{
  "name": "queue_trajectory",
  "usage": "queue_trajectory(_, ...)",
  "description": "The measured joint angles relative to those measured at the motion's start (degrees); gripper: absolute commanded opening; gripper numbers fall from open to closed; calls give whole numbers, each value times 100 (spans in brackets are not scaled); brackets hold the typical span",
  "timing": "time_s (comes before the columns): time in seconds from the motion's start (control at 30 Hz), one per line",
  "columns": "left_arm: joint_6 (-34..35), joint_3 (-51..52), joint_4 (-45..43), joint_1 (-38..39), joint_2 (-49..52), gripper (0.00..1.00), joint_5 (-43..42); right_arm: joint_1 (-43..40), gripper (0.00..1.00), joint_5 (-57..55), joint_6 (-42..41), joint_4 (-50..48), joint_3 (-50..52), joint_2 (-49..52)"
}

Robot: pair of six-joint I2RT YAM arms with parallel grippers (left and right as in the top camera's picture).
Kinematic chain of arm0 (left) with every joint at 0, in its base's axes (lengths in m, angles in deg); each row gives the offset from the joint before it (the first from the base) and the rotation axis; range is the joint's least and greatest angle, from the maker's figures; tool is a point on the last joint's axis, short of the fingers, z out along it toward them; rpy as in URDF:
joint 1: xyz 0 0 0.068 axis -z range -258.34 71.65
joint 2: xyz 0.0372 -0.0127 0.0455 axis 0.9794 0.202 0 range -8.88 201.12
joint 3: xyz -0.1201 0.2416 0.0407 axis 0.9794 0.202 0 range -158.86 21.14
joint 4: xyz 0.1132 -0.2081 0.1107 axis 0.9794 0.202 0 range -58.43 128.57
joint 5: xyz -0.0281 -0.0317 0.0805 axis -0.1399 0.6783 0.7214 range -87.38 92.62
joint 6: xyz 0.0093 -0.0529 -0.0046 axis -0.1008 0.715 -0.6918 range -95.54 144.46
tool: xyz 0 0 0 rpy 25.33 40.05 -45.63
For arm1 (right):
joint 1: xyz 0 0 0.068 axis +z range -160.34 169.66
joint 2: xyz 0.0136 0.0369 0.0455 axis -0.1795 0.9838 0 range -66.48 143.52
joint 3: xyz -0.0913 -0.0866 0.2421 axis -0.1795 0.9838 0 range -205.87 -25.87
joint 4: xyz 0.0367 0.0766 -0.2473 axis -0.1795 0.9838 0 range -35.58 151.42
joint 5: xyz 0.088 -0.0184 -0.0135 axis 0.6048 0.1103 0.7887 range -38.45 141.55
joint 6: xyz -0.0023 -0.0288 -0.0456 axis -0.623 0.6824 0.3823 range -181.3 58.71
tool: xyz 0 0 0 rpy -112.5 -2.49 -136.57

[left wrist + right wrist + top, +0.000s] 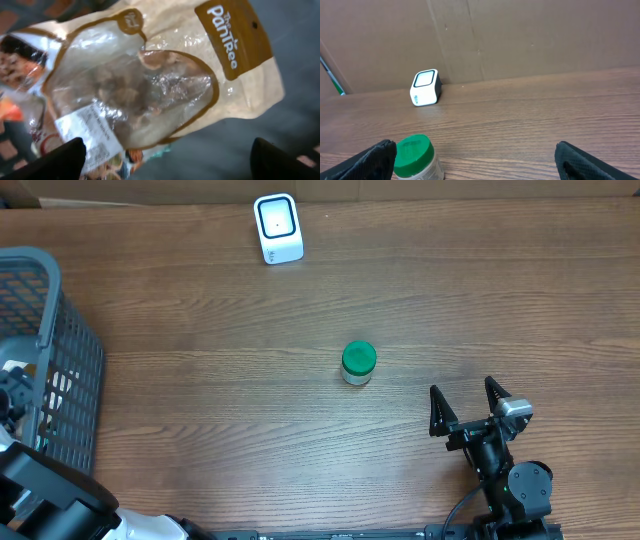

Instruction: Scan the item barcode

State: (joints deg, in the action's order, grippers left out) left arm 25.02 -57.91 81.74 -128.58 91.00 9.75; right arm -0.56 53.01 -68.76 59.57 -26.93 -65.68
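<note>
Zero scans evident. Left pincer (167, 160) spread wide over snack pouch (150, 80) in basket (60, 310), gripping nothing. Right pincer (463, 392) fully released, near green-lid jar (358, 363) on bench (200, 420). Scanner (277, 227) well apart. Remaining: grab, carry, present barcode.

- Top camera is looking straight down at the whole desk (250, 310).
- Left wrist camera is looking closely at a bag (165, 75).
- Right wrist camera is looking low across it, sharing the white box (425, 88).
</note>
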Motion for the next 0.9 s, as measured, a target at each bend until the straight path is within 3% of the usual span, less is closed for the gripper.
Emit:
queue_trajectory(0.07, -323, 109, -208, 0, 0, 98, 0, 0, 100, 2, 0, 0, 0, 0)
queue_trajectory(0.33, -1379, 153, -870, 0, 4, 100, -46, 0, 100, 0, -2, 2, 0, 0)
queue_trajectory(0.9, -2516, 155, -1467, 0, 555, 100, -568, 0, 100, 0, -2, 4, 0, 0)
